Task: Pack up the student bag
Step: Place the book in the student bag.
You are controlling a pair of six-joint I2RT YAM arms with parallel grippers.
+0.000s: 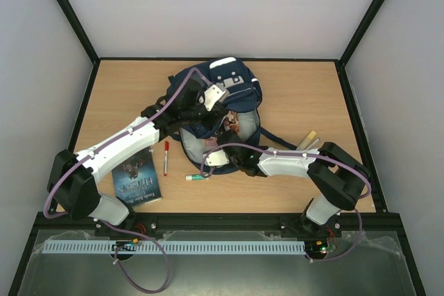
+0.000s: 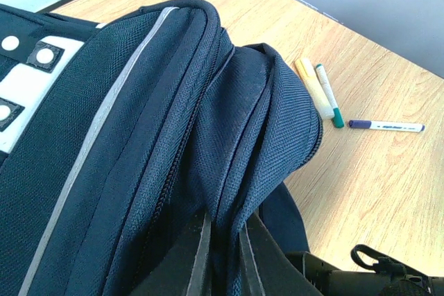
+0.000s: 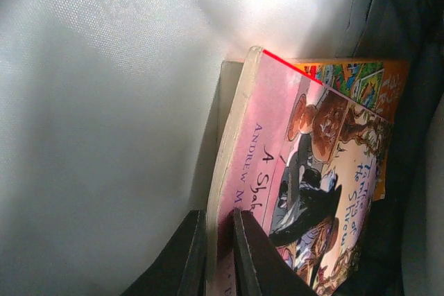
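**Navy bag part-packed, pink paperback pinched in the right fingers**

Navy student bag (image 1: 232, 77) lies mid tabletop (image 1: 118, 95), nearer the far edge, with its main compartment open toward the near edge.

Progress:
- The right wrist view shows the pink paperback (image 3: 277, 171) inside, against the grey lining (image 3: 104, 136)
- An orange comic-cover book (image 3: 361, 77) sits behind it, so at least two books look to be in
- Not yet packed:
  - dark-cover book (image 1: 137, 177) by the near-left corner
  - red marker (image 1: 166, 158) just beside it
  - green-capped pen (image 1: 196, 177) near the middle of the near edge
  - yellow highlighter (image 2: 313, 89), green-capped marker (image 2: 328, 96) and blue-capped marker (image 2: 386, 126) toward the right edge
- My call is under half done, and zipping is also left

Pose:
- The left arm stretches diagonally from the near-left base up to the bag's top
- The left gripper (image 2: 223, 223) is clamped on a fold of bag fabric by the zip, which seems to hold the mouth open
- The right arm has its elbow out toward the right edge and its forearm running left
- The right gripper (image 3: 218, 216) is down inside the opening, fingers closed on the paperback's page edge near a corner
- Cannot tell whether the paperback rests on the bag's bottom
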